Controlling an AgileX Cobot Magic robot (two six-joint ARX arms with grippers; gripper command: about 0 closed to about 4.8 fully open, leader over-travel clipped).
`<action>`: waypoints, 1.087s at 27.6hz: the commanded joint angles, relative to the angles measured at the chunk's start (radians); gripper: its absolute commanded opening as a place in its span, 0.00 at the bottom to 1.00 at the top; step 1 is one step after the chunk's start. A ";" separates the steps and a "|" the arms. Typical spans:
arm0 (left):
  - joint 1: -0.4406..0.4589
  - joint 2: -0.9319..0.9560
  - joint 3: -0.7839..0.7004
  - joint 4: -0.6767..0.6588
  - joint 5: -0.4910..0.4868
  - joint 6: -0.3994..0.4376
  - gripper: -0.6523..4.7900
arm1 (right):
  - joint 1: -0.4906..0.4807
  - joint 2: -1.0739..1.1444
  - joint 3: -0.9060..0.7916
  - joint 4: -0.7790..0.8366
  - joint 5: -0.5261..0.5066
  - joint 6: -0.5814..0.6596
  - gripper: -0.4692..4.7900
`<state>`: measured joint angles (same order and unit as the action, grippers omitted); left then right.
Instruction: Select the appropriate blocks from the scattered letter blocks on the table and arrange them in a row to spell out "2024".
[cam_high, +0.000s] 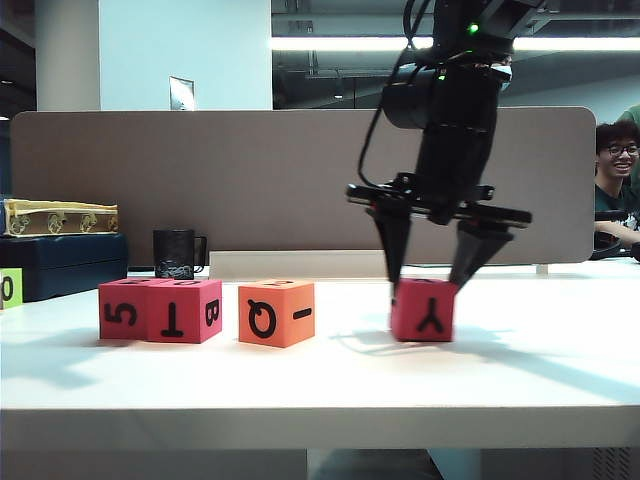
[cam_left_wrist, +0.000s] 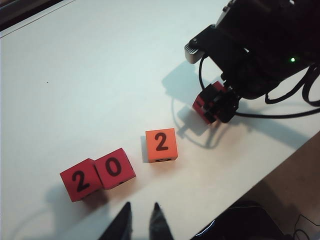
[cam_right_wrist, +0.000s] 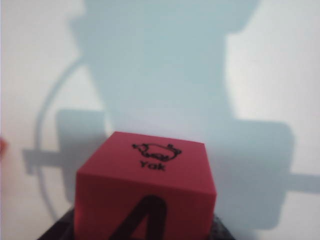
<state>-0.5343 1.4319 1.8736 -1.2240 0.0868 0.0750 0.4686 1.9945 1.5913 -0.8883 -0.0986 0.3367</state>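
One block (cam_high: 424, 310) is sitting between your right gripper's (cam_high: 432, 280) spread fingers, left gripper (cam_left_wrist: 141, 220) clenched empty; closing off-centre risks twisting it.

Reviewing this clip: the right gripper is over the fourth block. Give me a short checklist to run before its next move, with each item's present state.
1. Right gripper straddles the fourth block, one finger on either side: ok.
2. Grip closed firmly on that block: cannot tell; the fingers look close to its sides, contact unclear.
3. Block's top face shows part of a 4 in the right wrist view: ok.
4. Row so far reads 2, 0, 2 in the left wrist view: red 2 block, red 0 block, orange 2 block: ok.
5. Bare table beside the orange 2 block: ok.
6. Left gripper shut, clear of the row: ok.
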 joint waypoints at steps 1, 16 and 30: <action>0.000 -0.005 0.005 0.006 0.004 0.004 0.21 | 0.026 0.001 0.002 0.031 -0.072 0.011 0.64; 0.000 -0.005 0.005 -0.017 0.004 0.004 0.21 | 0.120 0.002 0.003 0.106 -0.077 0.031 0.66; 0.000 -0.005 0.005 -0.017 0.004 0.004 0.21 | 0.121 0.000 0.005 0.109 -0.132 0.034 0.81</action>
<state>-0.5343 1.4319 1.8736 -1.2465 0.0872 0.0750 0.5880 1.9965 1.5913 -0.7895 -0.2253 0.3679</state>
